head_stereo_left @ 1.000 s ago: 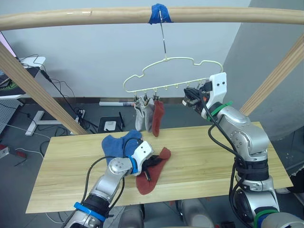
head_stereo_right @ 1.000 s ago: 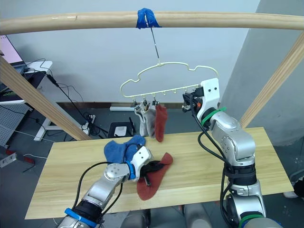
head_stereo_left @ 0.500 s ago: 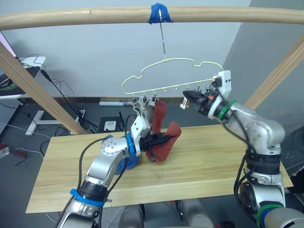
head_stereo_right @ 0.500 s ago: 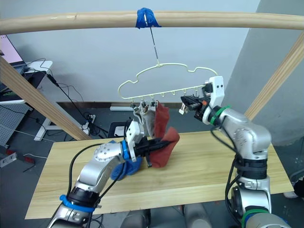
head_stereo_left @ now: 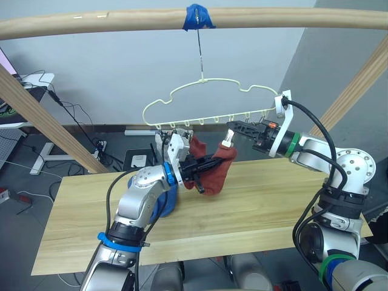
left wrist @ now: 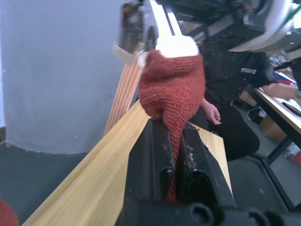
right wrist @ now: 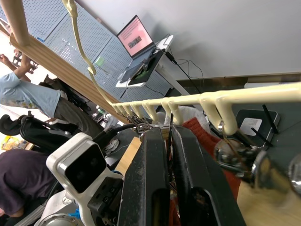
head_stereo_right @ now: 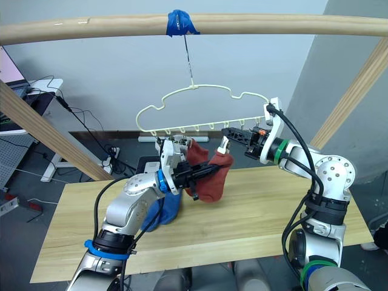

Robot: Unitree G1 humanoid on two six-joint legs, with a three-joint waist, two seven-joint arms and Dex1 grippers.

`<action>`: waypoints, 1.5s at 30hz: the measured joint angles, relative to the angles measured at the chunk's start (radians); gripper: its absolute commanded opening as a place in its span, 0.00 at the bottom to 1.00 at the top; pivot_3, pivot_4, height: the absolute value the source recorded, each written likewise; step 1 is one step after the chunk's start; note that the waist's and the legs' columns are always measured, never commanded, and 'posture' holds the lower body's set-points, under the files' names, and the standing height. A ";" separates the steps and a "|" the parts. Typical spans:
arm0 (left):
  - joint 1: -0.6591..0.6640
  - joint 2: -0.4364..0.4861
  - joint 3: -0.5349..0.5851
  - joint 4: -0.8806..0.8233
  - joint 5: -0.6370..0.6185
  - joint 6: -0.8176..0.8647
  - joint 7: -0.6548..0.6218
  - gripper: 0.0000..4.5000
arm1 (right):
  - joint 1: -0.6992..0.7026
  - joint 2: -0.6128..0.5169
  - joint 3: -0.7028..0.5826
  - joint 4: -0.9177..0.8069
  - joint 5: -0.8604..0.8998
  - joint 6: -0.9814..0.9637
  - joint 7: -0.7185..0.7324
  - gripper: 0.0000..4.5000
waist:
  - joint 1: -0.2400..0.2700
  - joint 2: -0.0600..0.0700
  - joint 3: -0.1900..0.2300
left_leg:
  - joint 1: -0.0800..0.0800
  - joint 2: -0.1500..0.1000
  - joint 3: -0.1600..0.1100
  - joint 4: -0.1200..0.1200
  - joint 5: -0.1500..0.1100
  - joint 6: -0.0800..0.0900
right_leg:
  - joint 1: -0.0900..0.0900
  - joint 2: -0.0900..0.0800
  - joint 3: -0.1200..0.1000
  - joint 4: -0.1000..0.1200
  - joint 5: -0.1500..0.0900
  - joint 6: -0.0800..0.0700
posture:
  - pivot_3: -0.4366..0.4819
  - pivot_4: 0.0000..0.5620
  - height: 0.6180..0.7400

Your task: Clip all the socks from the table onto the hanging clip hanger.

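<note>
Above the table (head_stereo_left: pixel 254 206), the clip hanger (head_stereo_left: pixel 212 100) hangs from a pole (head_stereo_left: pixel 121 21). The left gripper (head_stereo_left: pixel 203 165) lifts a red sock (head_stereo_left: pixel 215 170) toward its clips, jaws shut on the fabric. The right gripper (head_stereo_left: pixel 239 127) has narrow jaws pinching a clip (head_stereo_left: pixel 228 137) at the sock's top edge. The soft, light knit sags and bunches, so the cuff edge looks the best hold. Blue socks (head_stereo_left: pixel 162 203) sit largely hidden behind the left arm.

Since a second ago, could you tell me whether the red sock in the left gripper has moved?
Yes. The red sock, pinched in the left gripper, has risen off the table toward the clip hanger.
</note>
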 measured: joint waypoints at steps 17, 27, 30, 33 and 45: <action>0.015 0.010 0.002 -0.001 -0.019 0.021 -0.021 0.00 | 0.017 -0.030 0.004 0.002 0.100 -0.003 -0.050 0.00 | -0.001 0.000 0.000 | 0.000 0.000 0.000 0.000 0.000 0.000 | 0.000 0.000 0.000 0.000 0.000 0.000 | 0.29 0.29 1.00; -0.009 0.005 0.004 -0.002 -0.029 0.021 -0.020 0.00 | 0.026 -0.067 0.050 0.003 0.112 -0.025 -0.045 0.00 | 0.000 0.000 0.000 | 0.000 0.000 0.000 0.000 0.000 0.000 | 0.000 0.000 0.000 0.001 0.000 0.000 | 0.29 0.29 1.00; -0.012 0.005 0.004 -0.001 -0.033 0.021 -0.020 0.00 | 0.027 -0.075 0.063 0.003 0.111 -0.036 -0.044 0.00 | 0.000 0.000 0.000 | 0.000 0.000 0.000 0.000 0.000 0.000 | 0.000 0.000 0.000 0.001 0.000 0.000 | 0.29 0.29 1.00; -0.020 0.005 0.004 -0.001 -0.033 0.021 -0.020 0.00 | 0.028 -0.083 0.070 0.003 0.111 -0.048 -0.044 0.00 | 0.001 0.000 0.000 | 0.000 0.000 0.000 0.001 0.000 0.000 | 0.000 0.000 0.000 0.001 0.000 0.000 | 0.29 0.29 1.00; -0.033 -0.004 0.003 0.000 -0.032 0.016 -0.018 0.00 | 0.074 -0.104 0.081 -0.016 0.145 -0.063 -0.038 0.84 | 0.001 0.000 0.000 | 0.000 0.000 0.000 0.001 0.000 0.000 | 0.000 0.000 0.000 0.003 0.000 0.000 | 0.29 0.31 1.00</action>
